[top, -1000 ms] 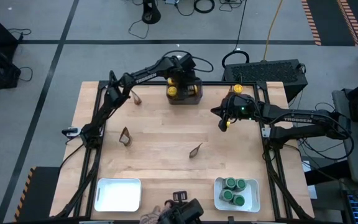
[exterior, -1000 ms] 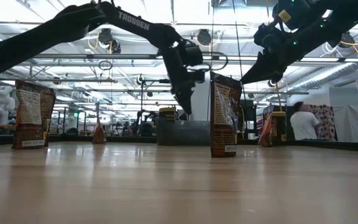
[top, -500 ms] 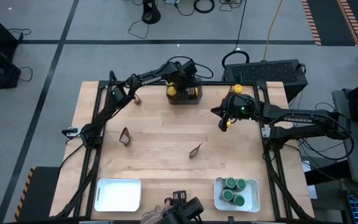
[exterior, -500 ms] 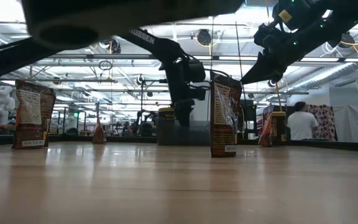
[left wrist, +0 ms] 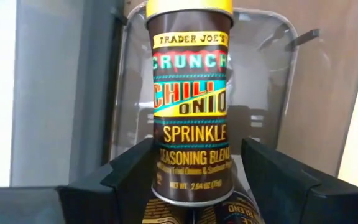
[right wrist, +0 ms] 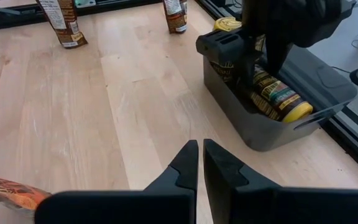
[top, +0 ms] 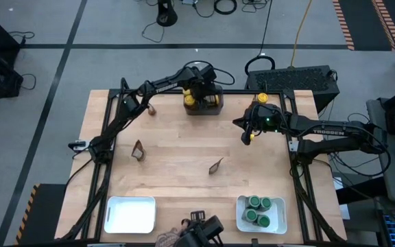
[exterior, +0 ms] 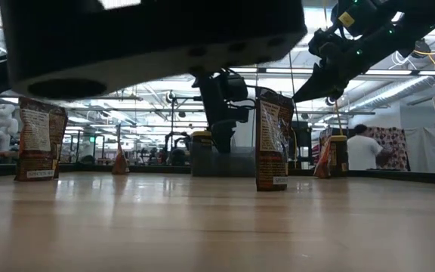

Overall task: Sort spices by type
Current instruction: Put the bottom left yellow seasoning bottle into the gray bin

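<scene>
A yellow-lidded spice jar (left wrist: 191,106) lies in the dark grey bin (top: 202,108) at the table's far edge, on top of other yellow-lidded jars (right wrist: 281,99). My left gripper (left wrist: 197,155) reaches down into the bin, open, one finger on each side of that jar. My right gripper (right wrist: 200,144) hangs shut and empty above the table to the right of the bin (top: 247,136). Four brown-orange packets (top: 138,151), (top: 216,165), (top: 151,108) stand on the wood. Several green-lidded jars (top: 259,209) sit in the near right white tray (top: 242,221). My left gripper comes from above, slanting steeply down, with its fingers (left wrist: 266,174) along the lower body (left wrist: 191,180) of the yellow-lidded jar. A narrow gap shows beside one finger. Whether the other finger touches the jar, I cannot tell. The jar rests on the jars beneath it.
A second white tray (top: 130,214) sits near left. One more yellow-lidded jar (top: 261,98) stands at the far edge, behind my right arm. A dark object (top: 199,233) at the table's near edge blocks the upper left of the low view (exterior: 149,38).
My left gripper has gone down into the dark grey bin with the yellow-lidded jar. A dark object has moved in front of the low camera and now covers its upper left.
</scene>
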You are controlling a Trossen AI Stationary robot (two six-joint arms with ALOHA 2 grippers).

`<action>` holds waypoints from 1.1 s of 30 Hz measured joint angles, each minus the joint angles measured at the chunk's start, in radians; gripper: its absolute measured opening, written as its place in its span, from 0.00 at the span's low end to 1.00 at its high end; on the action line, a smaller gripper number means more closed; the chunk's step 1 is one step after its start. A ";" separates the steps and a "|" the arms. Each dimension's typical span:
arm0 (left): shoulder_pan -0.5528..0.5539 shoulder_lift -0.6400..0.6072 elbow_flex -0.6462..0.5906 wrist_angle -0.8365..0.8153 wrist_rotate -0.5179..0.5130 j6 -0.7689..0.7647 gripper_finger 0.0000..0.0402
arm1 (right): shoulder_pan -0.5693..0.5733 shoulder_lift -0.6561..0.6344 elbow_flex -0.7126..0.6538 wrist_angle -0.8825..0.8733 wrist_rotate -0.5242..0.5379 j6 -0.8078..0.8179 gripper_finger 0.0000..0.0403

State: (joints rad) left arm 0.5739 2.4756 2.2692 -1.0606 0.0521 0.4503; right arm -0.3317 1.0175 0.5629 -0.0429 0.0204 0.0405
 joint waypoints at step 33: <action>-0.001 0.009 -0.003 -0.012 0.004 -0.004 0.38 | 0.000 0.000 0.000 -0.023 0.000 0.019 0.02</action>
State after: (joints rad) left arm 0.5728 2.4847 2.2662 -1.0729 0.0558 0.4461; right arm -0.3317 1.0173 0.5629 -0.0658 0.0204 0.0597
